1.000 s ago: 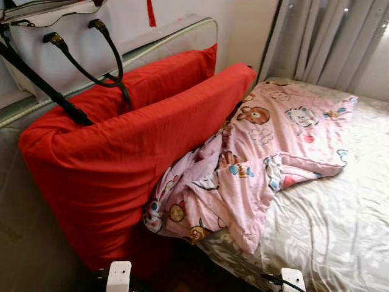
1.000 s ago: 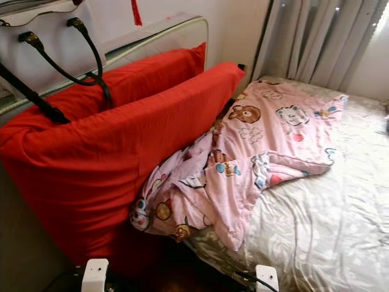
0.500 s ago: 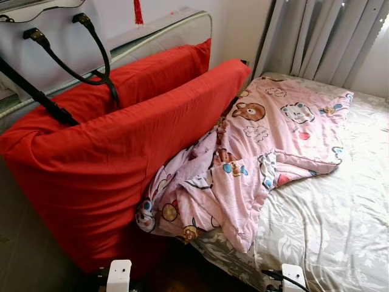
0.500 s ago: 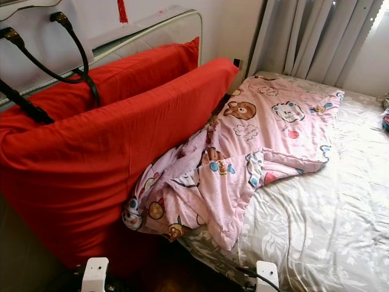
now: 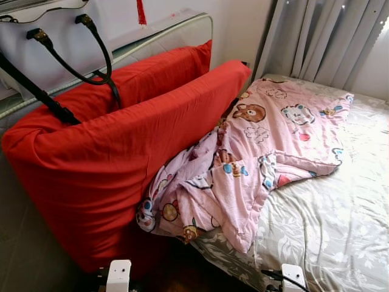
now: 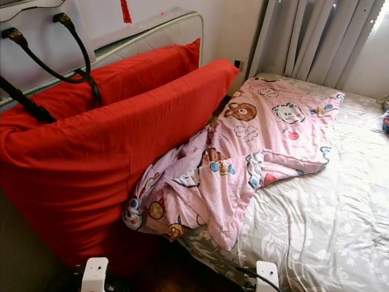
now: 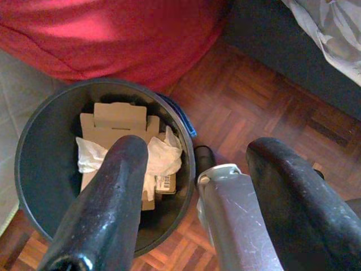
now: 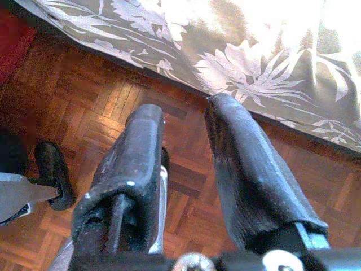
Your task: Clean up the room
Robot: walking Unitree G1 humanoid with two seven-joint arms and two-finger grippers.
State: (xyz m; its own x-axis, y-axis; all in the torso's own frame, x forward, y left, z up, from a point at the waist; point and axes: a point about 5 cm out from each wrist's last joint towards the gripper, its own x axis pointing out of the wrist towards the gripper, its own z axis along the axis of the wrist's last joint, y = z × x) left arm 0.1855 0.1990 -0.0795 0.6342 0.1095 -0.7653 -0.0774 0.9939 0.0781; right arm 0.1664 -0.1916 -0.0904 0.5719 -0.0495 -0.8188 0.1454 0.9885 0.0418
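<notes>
A pink cartoon-print blanket lies crumpled across the head end of the bed and spills over its near edge. One big red folded mattress leans against the headboard. Both arms hang low. My left gripper is open above a dark round bin that holds flattened cardboard and white crumpled paper. My right gripper points at the parquet floor beside the bed's edge, open by a narrow gap with nothing between its fingers.
A white bag with black handles hangs above the folded mattress at the back left. Grey curtains close off the far side of the bed. The bin stands on the floor between the folded mattress and the bed's corner, next to my own foot.
The head view has shifted a little to the right, so the camera moved. The blanket, folded mattress and bag lie as they did.
</notes>
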